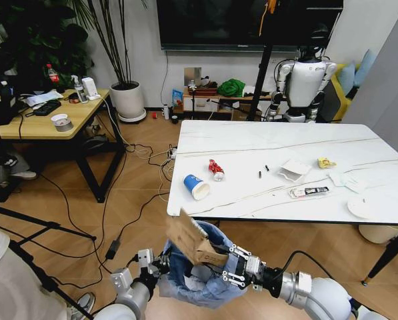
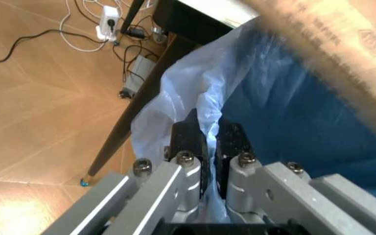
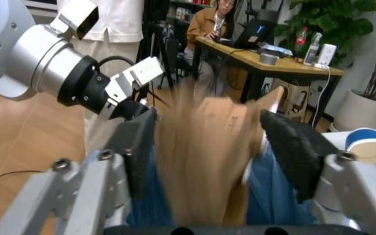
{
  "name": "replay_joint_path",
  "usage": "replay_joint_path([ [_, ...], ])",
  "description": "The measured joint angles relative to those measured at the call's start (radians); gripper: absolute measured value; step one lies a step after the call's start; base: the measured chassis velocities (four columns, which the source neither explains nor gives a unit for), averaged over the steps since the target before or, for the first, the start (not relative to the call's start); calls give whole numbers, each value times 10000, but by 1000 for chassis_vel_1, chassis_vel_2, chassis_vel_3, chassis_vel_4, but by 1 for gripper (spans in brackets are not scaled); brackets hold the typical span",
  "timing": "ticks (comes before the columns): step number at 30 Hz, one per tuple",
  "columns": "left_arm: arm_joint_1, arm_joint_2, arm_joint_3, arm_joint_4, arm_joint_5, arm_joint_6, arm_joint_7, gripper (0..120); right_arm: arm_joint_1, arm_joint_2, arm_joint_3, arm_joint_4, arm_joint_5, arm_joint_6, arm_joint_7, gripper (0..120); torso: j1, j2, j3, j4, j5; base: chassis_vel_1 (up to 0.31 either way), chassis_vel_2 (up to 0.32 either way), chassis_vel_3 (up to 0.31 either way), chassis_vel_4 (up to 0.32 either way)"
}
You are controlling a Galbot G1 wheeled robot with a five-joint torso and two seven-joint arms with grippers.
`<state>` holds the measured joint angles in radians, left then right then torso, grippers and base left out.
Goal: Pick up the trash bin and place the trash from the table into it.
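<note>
The trash bin, dark and lined with a light-blue bag, hangs low in front of the table. My left gripper is shut on its bagged rim. A brown torn carton stands in the bin's mouth, blurred between the wide-apart fingers of my open right gripper. On the marble top lie a blue-and-white paper cup, a crushed red can, white crumpled plastic, a yellow scrap, white papers and a white disc.
A flat printed wrapper and small dark bits also lie on the table. A light-wood desk stands at the left, a white plant pot and a humanoid robot behind. Cables and tripod legs cross the floor.
</note>
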<state>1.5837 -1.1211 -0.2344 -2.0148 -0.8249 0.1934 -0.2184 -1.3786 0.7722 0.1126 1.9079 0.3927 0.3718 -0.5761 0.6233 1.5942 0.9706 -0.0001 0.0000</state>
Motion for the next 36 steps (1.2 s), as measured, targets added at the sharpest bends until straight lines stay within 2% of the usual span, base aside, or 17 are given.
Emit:
replay_joint_path([
  [10,325,-29,-463,-192,28,-16,-4,0,-74,-46,428,-280,141,304,-11,97,0,0,0,0,-1,0,0,0,0],
  [13,461,-74,-601,-286,27,-17,-4,0,-35,10,546,-332,294,336,238,100,0,0,0,0,-1,0,0,0,0],
  [17,1034,-260,-987,-588,161,-56,37,0,192,341,836,-445,760,244,1752,100,0,0,0,0,-1,0,0,0,0],
  [18,1034,-260,-987,-588,161,-56,37,0,192,341,836,-445,760,244,1752,100,0,0,0,0,-1,0,0,0,0],
  [23,1890,-383,-1475,-966,342,-135,136,0,526,807,879,-671,772,-366,3960,100,-1,0,0,3,0,0,0,0,0],
  [25,1944,-375,-1504,-992,356,-140,139,0,545,853,876,-686,755,-446,4208,100,-1,0,0,3,0,0,0,0,0],
  [28,2051,-186,-1620,-1060,377,-145,136,0,612,1090,795,-705,586,-920,6124,100,-1,0,0,-1,-2,0,0,0,0],
  [29,2049,-126,-1642,-1072,368,-145,125,0,663,1159,765,-733,596,-958,6407,100,-1,0,0,-2,-1,0,0,0,0],
  [36,2268,-67,-1825,-1207,384,-146,105,0,1426,1443,414,-1131,1166,-1102,6108,100,-1,0,0,1,0,0,0,0,0],
])
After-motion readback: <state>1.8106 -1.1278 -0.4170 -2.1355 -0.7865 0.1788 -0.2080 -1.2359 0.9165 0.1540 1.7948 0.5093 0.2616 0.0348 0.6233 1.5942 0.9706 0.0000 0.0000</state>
